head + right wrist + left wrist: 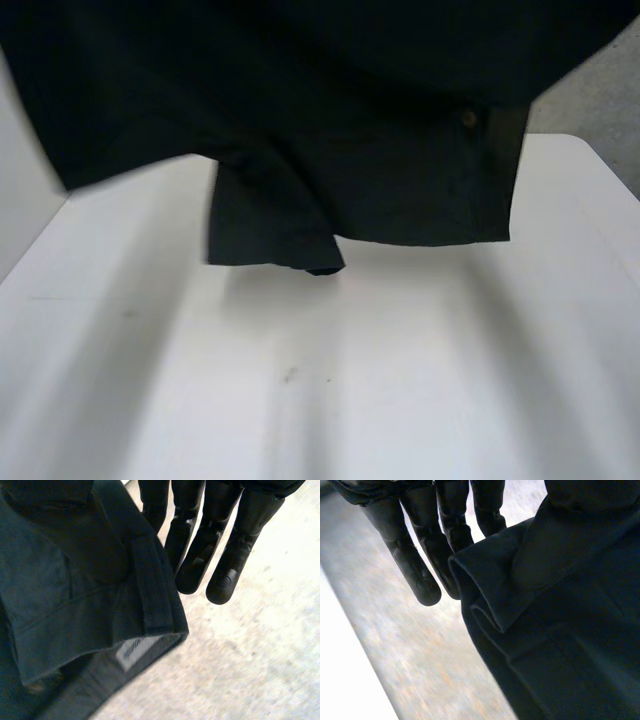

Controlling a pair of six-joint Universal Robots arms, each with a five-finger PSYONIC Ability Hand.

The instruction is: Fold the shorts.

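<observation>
In the head view, my dark cloth shorts (380, 150) hang above the smooth white counter (400, 380), with a small round button (468, 118) showing. The wrist views show the grip: my left robot hand (415, 565) and right robot hand (225, 555) each pinch a thick folded edge, fingers straight. A white label (134, 652) sits beside the right.

Left hand (415, 565): fingers straight, thumb pinching the shorts (560, 640) against them.
Right hand (235, 555): the same pinch, fingers straight.
</observation>
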